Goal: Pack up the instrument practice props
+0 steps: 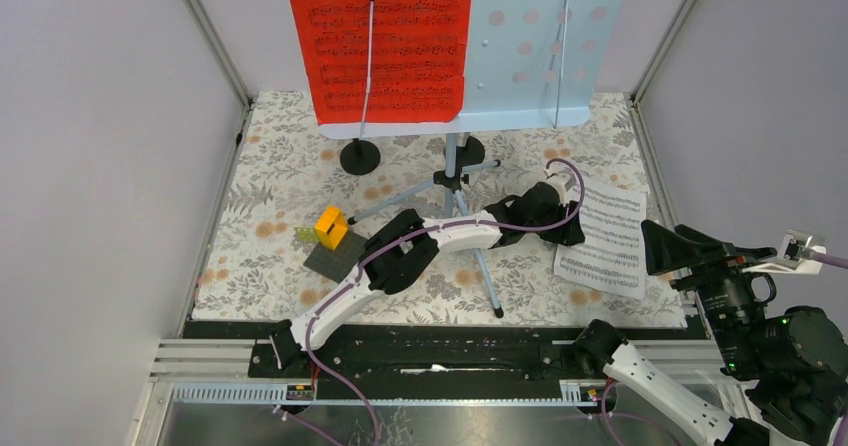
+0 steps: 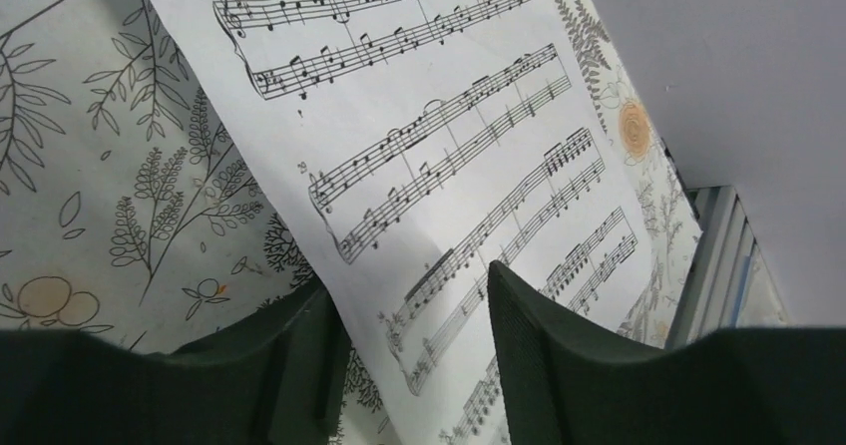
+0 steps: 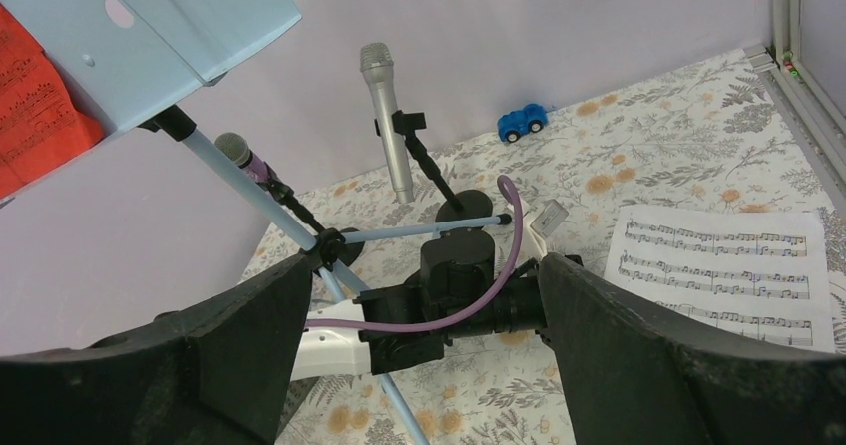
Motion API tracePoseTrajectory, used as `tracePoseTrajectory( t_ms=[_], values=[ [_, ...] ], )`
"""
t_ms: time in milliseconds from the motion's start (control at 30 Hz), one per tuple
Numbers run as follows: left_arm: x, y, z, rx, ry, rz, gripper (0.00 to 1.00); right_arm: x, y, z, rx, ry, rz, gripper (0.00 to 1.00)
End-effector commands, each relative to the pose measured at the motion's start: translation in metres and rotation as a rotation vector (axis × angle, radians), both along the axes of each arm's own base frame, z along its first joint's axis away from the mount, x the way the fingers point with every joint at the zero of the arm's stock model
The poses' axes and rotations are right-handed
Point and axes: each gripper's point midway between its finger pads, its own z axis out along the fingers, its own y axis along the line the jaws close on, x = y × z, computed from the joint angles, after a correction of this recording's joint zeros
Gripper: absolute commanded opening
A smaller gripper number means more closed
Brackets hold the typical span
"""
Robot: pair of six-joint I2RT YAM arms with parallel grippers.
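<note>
A white music sheet lies on the table at the right. My left gripper reaches to its left edge. In the left wrist view the sheet has a lifted edge that runs between the wide-apart fingers of my left gripper, which is open. The red music sheet rests on the pale-blue holder, which stands on tripod legs. A silver microphone and a purple microphone stand on black round-based mounts. My right gripper is open, empty and raised at the right.
An orange brick sits on a dark grey studded plate left of the tripod. A small blue toy car stands by the back wall. Grey walls close in the floral mat on three sides.
</note>
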Motion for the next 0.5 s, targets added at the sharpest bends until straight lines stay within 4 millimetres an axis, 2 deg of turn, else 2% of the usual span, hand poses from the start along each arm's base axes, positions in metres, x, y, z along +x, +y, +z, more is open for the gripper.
tracePoseTrajectory(
  t_ms=[0,100,333,467],
  values=[
    [0.008,-0.007,0.041,-0.067,-0.054,0.001,0.61,-0.003,-0.010,0.003,0.028,-0.013,-0.036,0.91],
    [0.010,-0.002,0.056,-0.066,-0.082,0.012,0.80,-0.005,-0.014,0.006,0.034,-0.017,-0.044,0.91],
    [0.013,0.017,0.081,0.050,-0.187,0.125,0.92,-0.009,-0.025,0.006,0.025,-0.008,-0.078,0.91],
    [0.003,0.028,0.095,0.144,-0.296,0.185,0.96,-0.009,-0.032,0.002,0.010,0.008,-0.110,0.91]
  ],
)
